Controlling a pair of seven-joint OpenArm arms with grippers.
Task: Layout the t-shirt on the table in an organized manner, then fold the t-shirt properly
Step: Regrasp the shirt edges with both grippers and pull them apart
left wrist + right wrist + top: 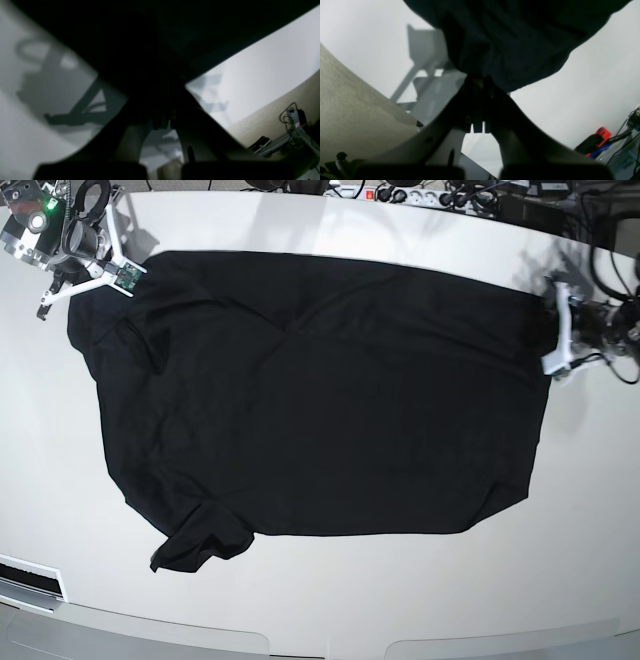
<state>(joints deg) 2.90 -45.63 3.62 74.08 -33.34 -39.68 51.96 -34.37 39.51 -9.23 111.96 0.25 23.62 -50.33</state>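
Note:
The black t-shirt (320, 400) lies spread wide and mostly flat on the white table (300, 610). One sleeve (200, 545) is crumpled at the front left. My right gripper (128, 277) is at the shirt's far left corner. In the right wrist view its jaws (480, 83) are shut on a bunch of the black cloth (515, 37). My left gripper (550, 330) is at the shirt's far right edge. In the left wrist view its jaws (166, 121) are shut under the dark cloth (160, 37). The neck tag is not visible.
Cables and a power strip (420, 195) line the table's far edge. Beige floor (345, 105) shows past the table edge in both wrist views (275, 112). A red and black tool (597, 137) and a metal frame with wires (290, 125) lie off the table.

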